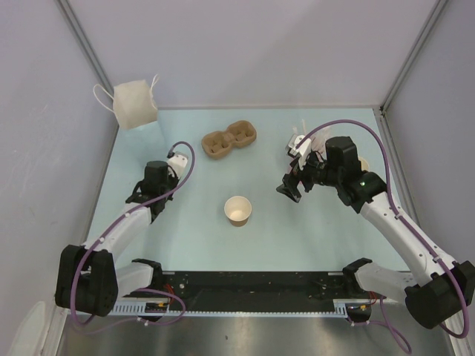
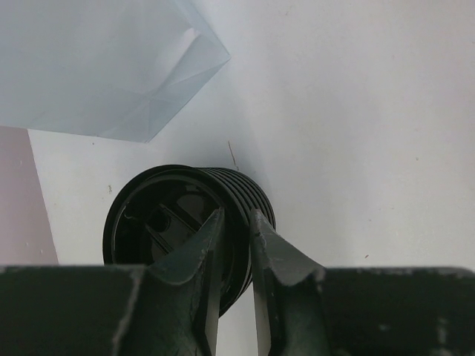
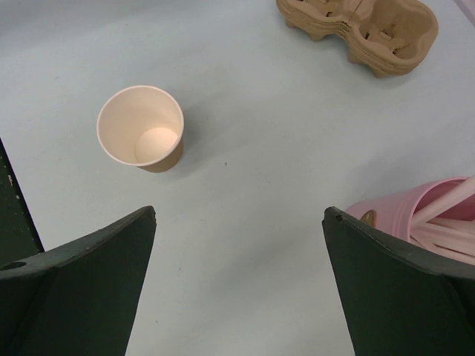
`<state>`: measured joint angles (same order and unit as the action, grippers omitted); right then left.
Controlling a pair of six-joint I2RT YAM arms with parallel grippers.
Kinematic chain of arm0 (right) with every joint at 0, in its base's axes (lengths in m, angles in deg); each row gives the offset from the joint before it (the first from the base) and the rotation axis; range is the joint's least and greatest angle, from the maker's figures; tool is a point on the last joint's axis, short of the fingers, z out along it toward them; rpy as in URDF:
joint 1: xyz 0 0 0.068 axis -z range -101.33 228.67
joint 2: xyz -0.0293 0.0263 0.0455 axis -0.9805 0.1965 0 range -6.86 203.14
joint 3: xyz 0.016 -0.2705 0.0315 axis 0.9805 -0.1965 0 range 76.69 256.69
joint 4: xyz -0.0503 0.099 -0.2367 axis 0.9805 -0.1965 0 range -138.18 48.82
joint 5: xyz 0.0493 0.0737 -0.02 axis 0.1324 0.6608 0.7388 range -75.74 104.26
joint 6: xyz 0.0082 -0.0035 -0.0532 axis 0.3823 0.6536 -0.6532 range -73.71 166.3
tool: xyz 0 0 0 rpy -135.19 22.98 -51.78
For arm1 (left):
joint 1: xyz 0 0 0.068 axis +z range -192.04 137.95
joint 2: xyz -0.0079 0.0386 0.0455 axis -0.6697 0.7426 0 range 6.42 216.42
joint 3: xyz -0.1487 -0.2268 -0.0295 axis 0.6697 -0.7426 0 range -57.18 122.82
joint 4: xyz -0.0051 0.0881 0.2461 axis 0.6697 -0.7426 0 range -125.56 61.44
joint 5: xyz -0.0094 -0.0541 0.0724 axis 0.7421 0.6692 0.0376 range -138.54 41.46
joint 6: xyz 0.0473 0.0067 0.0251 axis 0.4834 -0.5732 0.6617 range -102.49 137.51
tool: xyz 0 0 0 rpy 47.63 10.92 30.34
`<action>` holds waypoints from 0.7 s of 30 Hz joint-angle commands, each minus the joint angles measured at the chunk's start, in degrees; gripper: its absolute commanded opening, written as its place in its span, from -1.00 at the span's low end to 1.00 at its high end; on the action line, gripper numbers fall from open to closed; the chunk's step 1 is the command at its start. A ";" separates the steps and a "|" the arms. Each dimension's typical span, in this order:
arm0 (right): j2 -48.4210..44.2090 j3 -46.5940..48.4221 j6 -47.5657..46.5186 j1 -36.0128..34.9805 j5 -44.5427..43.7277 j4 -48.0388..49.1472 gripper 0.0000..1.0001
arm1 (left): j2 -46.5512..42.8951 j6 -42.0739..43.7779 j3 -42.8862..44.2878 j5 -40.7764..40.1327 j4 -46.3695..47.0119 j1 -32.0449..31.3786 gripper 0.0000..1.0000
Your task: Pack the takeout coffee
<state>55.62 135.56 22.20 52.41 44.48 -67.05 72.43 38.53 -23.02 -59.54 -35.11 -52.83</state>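
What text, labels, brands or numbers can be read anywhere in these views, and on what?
None can be read.
paper cup: plain, no print.
cup carrier: plain moulded pulp, no marking.
black lid stack: only moulded ribs show; any embossing is too dark to read.
white bag: no print on the faces that show.
pink cup: no label visible.

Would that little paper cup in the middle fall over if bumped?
The cup looks empty, so it is probably light and easily knocked over. Its thin paper wall would likely dent under a hard squeeze. Tipped, it might roll.
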 commanded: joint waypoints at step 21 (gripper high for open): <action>0.19 -0.07 -0.86 -0.19 -0.77 1.17 1.00 | -2.12 -0.80 1.62 -0.68 2.68 0.85 -0.98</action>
<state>55.62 135.56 22.15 52.36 44.09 -67.05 72.39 38.48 -22.98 -59.54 -35.09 -52.53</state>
